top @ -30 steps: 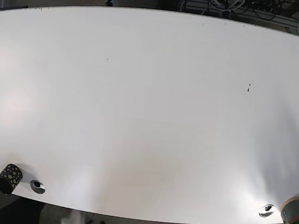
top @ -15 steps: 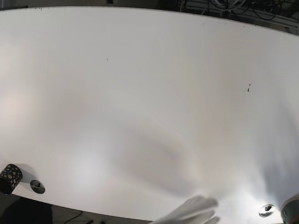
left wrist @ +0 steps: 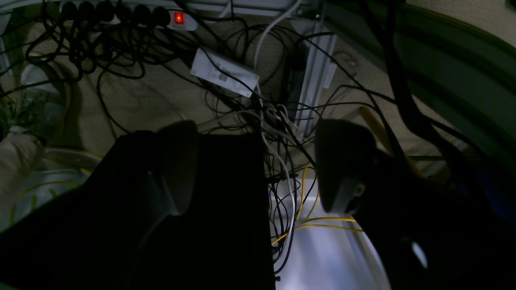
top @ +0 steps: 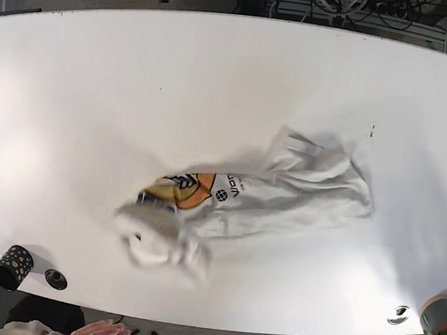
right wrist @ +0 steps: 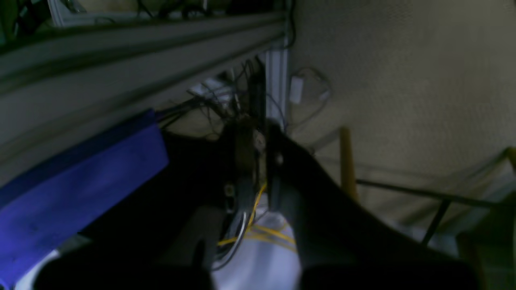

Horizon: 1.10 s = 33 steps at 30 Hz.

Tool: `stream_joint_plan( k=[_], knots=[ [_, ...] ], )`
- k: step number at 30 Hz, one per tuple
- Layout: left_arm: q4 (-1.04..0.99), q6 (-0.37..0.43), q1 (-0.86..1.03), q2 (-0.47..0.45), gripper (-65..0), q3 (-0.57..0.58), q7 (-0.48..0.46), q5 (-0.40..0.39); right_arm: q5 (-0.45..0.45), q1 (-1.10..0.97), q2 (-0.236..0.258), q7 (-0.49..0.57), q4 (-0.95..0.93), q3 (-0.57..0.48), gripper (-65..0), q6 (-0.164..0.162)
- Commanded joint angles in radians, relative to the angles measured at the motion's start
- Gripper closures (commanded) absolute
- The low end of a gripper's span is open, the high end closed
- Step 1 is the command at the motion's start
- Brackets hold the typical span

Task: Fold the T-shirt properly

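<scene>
- Your T-shirt lies crumpled on the table, right of centre, blurred at its near-left end.
- Your left gripper is spread wide above floor cables.
- Your right gripper is nearly pressed together.

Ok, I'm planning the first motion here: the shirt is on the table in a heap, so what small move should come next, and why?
Probably bring both arms over the table toward the T-shirt. It lies crumpled and bunched, not spread flat, while the left gripper, open, and the right gripper, nearly closed, face only cables and floor below the table.
</scene>
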Motion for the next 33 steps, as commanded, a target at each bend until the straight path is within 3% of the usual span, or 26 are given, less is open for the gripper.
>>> stream_joint_plan(
  k=[1,10,17,26,33],
  knots=[
    [0.006,0.001,0.009,-0.002,-41.0,0.001,-0.002,0.001,0.003,-0.042,0.005,0.004,0.075,0.000,-4.8,0.009],
    [0.056,0.001,0.039,-0.004,-40.8,0.001,-0.002,0.001,0.006,-0.166,0.005,0.001,0.232,0.003,-4.8,0.009],
    [0.402,0.000,0.228,-0.002,-40.8,0.004,0.006,0.002,0.006,-0.309,0.005,-0.007,0.414,0.006,-4.6,0.009],
    [0.814,0.000,0.512,-0.065,-40.8,0.131,0.006,-0.002,0.008,-0.543,0.005,-0.185,0.815,0.007,-4.4,0.009],
    [1.074,0.000,0.708,-0.111,-40.8,0.159,0.006,-0.004,0.008,-0.714,0.013,-0.288,1.088,0.009,-4.4,0.012]
  ],
)
